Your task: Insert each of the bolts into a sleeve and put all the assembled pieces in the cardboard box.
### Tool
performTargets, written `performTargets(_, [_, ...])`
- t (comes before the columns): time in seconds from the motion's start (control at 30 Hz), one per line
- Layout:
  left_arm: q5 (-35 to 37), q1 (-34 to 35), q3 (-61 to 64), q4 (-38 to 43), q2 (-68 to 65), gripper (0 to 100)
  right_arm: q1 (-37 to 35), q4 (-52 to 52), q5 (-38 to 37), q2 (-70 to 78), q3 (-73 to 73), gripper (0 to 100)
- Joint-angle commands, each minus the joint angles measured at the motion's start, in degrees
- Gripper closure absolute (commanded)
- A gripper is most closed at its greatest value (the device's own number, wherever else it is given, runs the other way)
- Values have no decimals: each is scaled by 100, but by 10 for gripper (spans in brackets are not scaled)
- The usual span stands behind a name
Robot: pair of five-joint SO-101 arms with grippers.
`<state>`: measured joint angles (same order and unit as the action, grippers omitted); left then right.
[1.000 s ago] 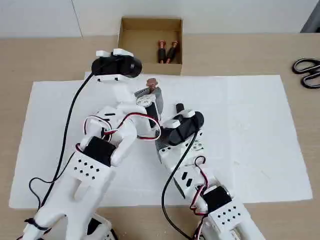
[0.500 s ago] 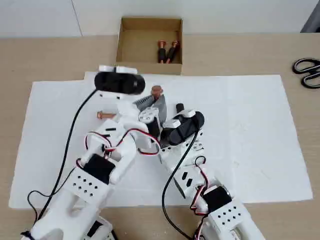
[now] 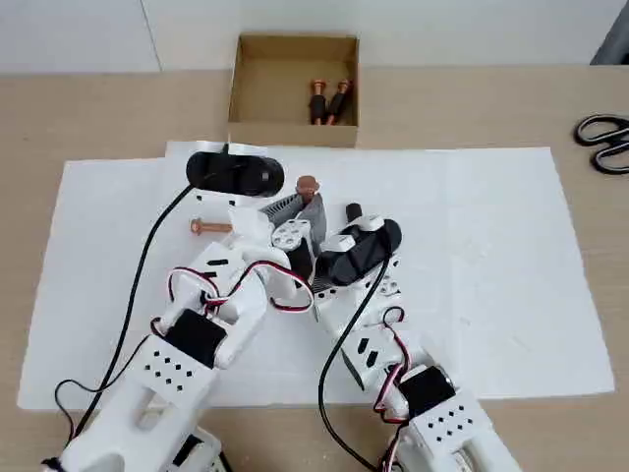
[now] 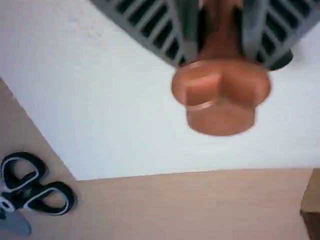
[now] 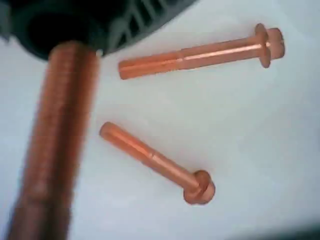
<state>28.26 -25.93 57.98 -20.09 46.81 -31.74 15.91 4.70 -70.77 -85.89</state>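
Note:
My left gripper (image 3: pixel 298 208) is shut on a copper bolt (image 3: pixel 308 184), mid-paper in front of the cardboard box (image 3: pixel 248 90). The bolt's hex head (image 4: pixel 220 95) sticks out past the grey ribbed fingers (image 4: pixel 150 25). My right gripper (image 3: pixel 314 275) sits just in front of it, to the right, mostly under its wrist camera. Close to the right wrist camera, a blurred threaded shaft (image 5: pixel 55 135) runs up to a black rounded part (image 5: pixel 45 25). Two loose bolts (image 5: pixel 200 54) (image 5: pixel 155 162) lie on the paper; one shows as a loose bolt (image 3: pixel 208 227) left of the arms. Two assembled pieces (image 3: pixel 329 101) lie in the box.
A white paper sheet (image 3: pixel 491 256) covers the middle of the wooden table. Black-handled scissors (image 3: pixel 604 141) lie at the far right edge, also seen as scissors (image 4: pixel 35 190). Both arms crowd the paper's centre; its right half is open.
My left arm has swung back from the box and slightly right with the bolt still held. This uncovered the loose bolt to its left. The right arm has not moved.

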Motion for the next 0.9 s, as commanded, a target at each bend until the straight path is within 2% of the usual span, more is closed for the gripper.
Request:
performTargets(0.0, [-132, -26, 57, 475, 185, 994, -119, 13, 62, -163, 97, 995])
performTargets(0.27, [-220, -35, 101, 440, 185, 994, -171, 13, 62, -163, 97, 995])
performTargets(0.87, [-211, -53, 127, -246, 220, 994, -154, 13, 62, -163, 97, 995])
